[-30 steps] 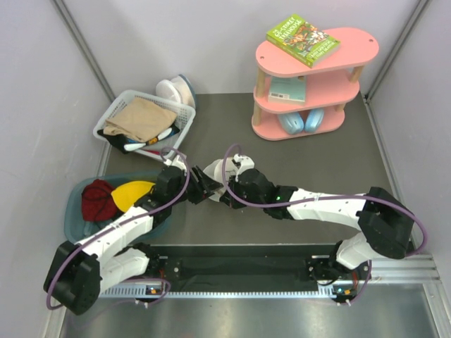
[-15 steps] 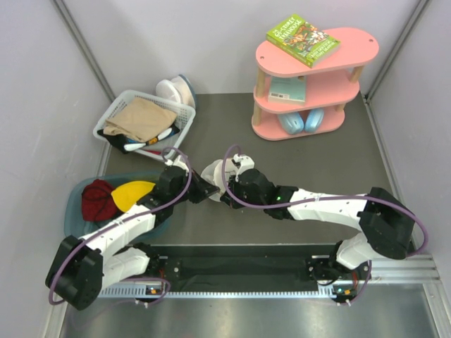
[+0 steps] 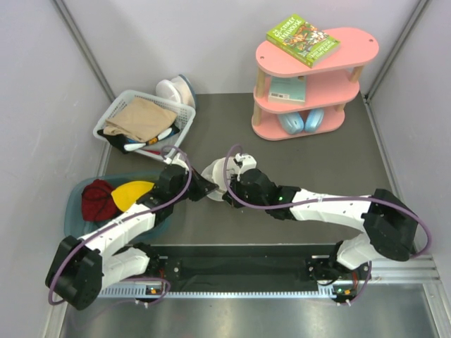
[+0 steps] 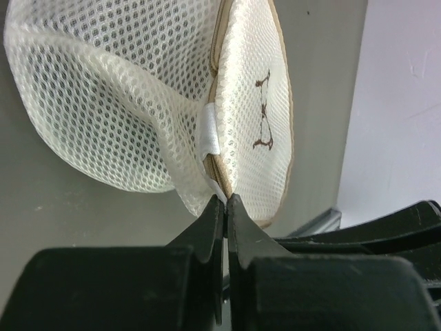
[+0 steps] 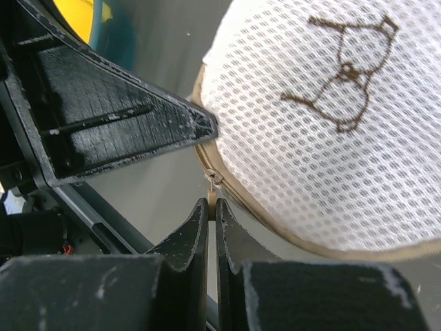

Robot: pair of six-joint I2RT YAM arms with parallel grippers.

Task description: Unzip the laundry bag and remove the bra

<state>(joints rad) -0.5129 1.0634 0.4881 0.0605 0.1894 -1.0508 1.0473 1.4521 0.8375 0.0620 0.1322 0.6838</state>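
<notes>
Top view: the laundry bag (image 3: 213, 171) sits mid-table, a bit left of centre, right of the teal bin (image 3: 70, 224). Both wrists cover most of it, so only a pale round patch shows. Contents can't be made out through the mesh in any view.

The left gripper (image 4: 225, 201) has its jaws pressed together, pinching a bit of the bag's edge just below a white tab (image 4: 211, 131). The right gripper (image 5: 212, 205) is likewise squeezed tight, tips nipping the small tan zipper pull (image 5: 213, 180) on the rim — right beside the left finger's point.

Left wrist cam shows two domed halves meeting along the tan rim, w/ the dark mark (image 4: 264, 123) on the right half. Right wrist cam shows only that marked half, close up, its edge cut off by the frame. Whether the zip is parted — can't tell.
</notes>
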